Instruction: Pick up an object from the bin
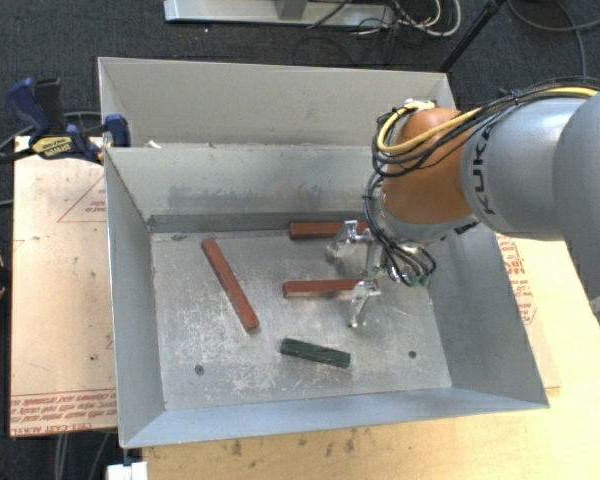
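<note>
In the grey bin (pixel 130 268): 4 small bars, all well apart, no heap. Nearest to the gripper (pixel 354 276), a red-brown bar (pixel 315 288) in the middle of the floor, lying almost level across the view, with its right end reaching in at the gripper. Just behind it, near the back wall, a 2nd red-brown bar (pixel 313 230), also lying across the view, its right end close to the farther finger. More to the left, a longer red-brown bar (pixel 230 285), set on a slant. Toward the front, a dark green bar (pixel 315 353).

With the fingers (pixel 358 313) spread apart and pinching nothing: 1 tip on the far side of the middle bar, 1 tip on the near side, so standing across its long axis. Most probably the right end of this bar between them, low over the floor; not possible to tell whether touching or not.

For the coming move, as judged from here: closing straight across the narrow width of the bar, at its right end and not at its middle. Possible trouble: tilting or slipping of the bar on lifting, being gripped so far from its centre.
</note>
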`<move>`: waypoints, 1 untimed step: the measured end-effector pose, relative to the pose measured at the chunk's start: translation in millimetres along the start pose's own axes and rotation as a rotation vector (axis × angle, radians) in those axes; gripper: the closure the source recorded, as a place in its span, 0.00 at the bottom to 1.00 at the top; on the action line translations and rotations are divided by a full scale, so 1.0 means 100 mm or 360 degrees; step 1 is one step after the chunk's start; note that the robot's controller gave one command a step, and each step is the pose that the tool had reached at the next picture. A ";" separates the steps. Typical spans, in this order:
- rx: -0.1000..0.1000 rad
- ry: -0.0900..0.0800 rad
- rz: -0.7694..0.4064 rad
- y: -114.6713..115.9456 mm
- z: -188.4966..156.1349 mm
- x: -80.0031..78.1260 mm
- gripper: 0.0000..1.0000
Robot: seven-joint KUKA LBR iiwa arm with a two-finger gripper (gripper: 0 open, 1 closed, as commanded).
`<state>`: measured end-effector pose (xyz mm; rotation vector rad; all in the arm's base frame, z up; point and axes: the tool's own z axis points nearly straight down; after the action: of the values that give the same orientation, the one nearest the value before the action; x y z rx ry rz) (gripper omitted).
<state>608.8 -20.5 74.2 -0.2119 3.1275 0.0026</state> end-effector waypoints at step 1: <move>0.0001 -0.0015 -0.0075 -0.06 -0.05 -0.19 1.00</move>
<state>628.1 -24.0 79.0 -0.2847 3.1120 0.0025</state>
